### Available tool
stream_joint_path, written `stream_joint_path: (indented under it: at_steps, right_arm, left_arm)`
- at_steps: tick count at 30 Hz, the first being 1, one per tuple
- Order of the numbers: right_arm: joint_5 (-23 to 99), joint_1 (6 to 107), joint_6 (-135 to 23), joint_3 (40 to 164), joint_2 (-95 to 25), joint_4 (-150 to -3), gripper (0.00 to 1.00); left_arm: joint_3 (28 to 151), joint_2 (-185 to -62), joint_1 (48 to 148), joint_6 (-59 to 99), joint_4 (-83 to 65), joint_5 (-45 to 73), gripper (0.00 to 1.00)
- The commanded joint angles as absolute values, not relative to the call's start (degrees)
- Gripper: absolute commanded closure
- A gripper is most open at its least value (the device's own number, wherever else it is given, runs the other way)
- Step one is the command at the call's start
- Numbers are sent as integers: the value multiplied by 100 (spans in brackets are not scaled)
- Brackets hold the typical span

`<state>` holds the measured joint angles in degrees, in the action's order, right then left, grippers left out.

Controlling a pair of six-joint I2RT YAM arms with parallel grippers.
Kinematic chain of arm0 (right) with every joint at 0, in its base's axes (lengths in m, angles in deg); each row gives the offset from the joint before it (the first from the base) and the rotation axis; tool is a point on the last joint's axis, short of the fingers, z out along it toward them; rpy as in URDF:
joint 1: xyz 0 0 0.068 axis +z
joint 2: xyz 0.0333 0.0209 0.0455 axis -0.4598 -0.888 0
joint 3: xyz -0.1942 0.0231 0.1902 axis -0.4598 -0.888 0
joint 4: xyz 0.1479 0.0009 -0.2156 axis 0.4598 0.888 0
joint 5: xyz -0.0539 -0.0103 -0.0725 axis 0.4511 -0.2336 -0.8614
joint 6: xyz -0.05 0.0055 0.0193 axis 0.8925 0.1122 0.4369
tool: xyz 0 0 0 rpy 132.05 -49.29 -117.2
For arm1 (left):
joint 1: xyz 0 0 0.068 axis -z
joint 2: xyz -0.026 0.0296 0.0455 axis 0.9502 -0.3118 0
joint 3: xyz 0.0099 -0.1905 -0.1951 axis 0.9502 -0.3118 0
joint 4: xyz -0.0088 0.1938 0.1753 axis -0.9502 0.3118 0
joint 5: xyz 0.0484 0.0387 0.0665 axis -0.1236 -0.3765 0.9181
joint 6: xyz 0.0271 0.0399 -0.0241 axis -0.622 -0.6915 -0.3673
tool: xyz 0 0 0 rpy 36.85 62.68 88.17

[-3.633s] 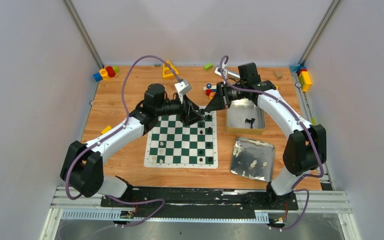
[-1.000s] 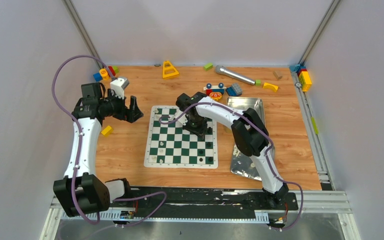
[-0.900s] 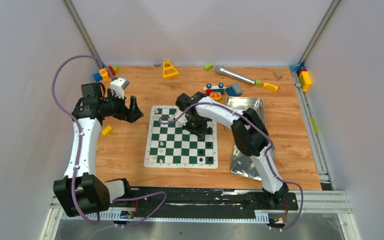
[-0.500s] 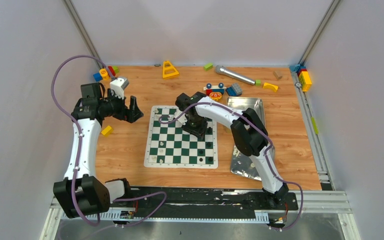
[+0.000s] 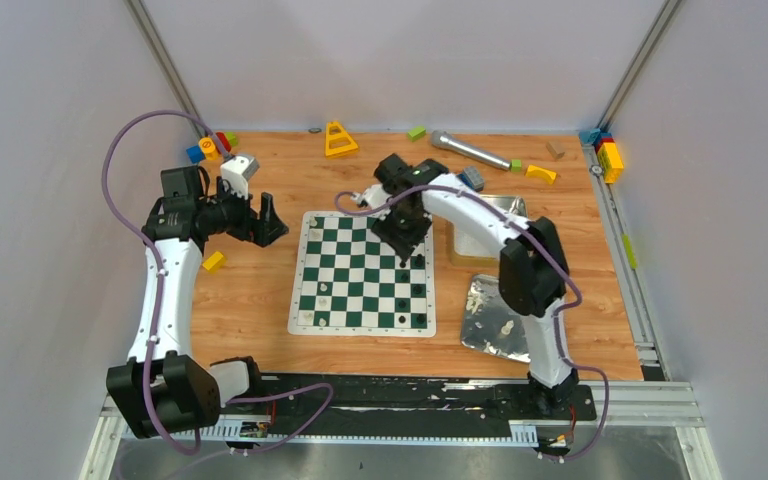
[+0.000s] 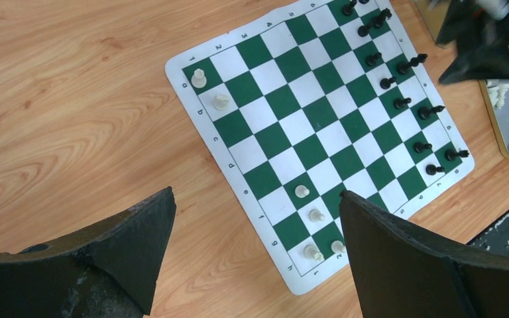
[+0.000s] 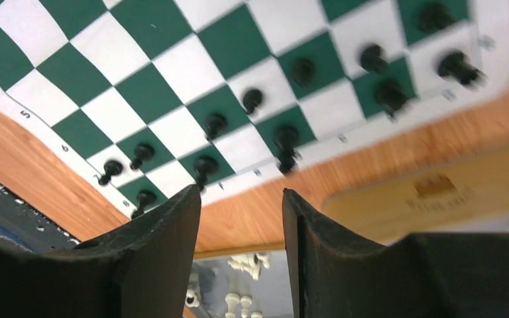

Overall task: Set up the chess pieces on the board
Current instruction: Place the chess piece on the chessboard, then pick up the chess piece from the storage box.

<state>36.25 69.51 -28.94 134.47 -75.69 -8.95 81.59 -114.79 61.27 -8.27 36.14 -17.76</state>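
A moment ago my right gripper (image 5: 401, 243) was low over the black side of the board (image 5: 355, 262). Now it has come up and moved back toward the far right corner. In the right wrist view my right gripper (image 7: 241, 207) has its two fingers a little apart, and there is nothing between them. I think I just put a black piece down and let go.

The black pieces (image 6: 403, 103) stand in two lines along one edge of the board (image 6: 305, 126). They all look upright. I can't tell which one I just set down.

My left gripper (image 5: 268, 222) has moved aside. It hangs over the table (image 6: 73, 119), just past the left edge of the board, with its fingers spread wide and nothing in them.

Only a few white pieces (image 6: 302, 191) are on their side of the board. More white pieces wait in the flat silver tin (image 5: 490, 300), to the right of the board.

So the black side is getting full and the white side is not. I think the next job is to go back to the tin for another piece.
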Motion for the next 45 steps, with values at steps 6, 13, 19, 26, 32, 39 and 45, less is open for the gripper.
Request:
stream_joint_path:
  at_steps: [6, 13, 19, 26, 32, 39, 45]
  right_arm:
    - [4130, 4913, -3494, 12647, -5698, -1436, 43]
    - [3933, 3725, -3478, 12018, -5834, -1935, 37]
    - [3890, 3292, -3369, 11729, -6365, -2335, 36]
    - [3575, 3252, -3137, 11570, -6796, -2530, 36]
    - [3507, 3248, -2990, 11579, -7060, -2533, 39]
    - [3512, 3250, -2902, 11587, -7289, -2442, 49]
    - [3570, 3250, -2911, 11663, -7327, -2321, 58]
  left_arm:
    - [8000, -11210, 6070, -1167, 3433, -2505, 0]
    - [7971, -11285, 6076, -1124, 3330, -2726, 0]
    - [7894, -11385, 6076, -1122, 3250, -2971, 0]
    - [7907, -11567, 6085, -1399, 3213, -3151, 0]
    - [8003, -11773, 6091, -1461, 3220, -3196, 0]
    - [8074, -11905, 6088, -1429, 3140, -3213, 0]
    - [8107, -11984, 6090, -1377, 3068, -3242, 0]
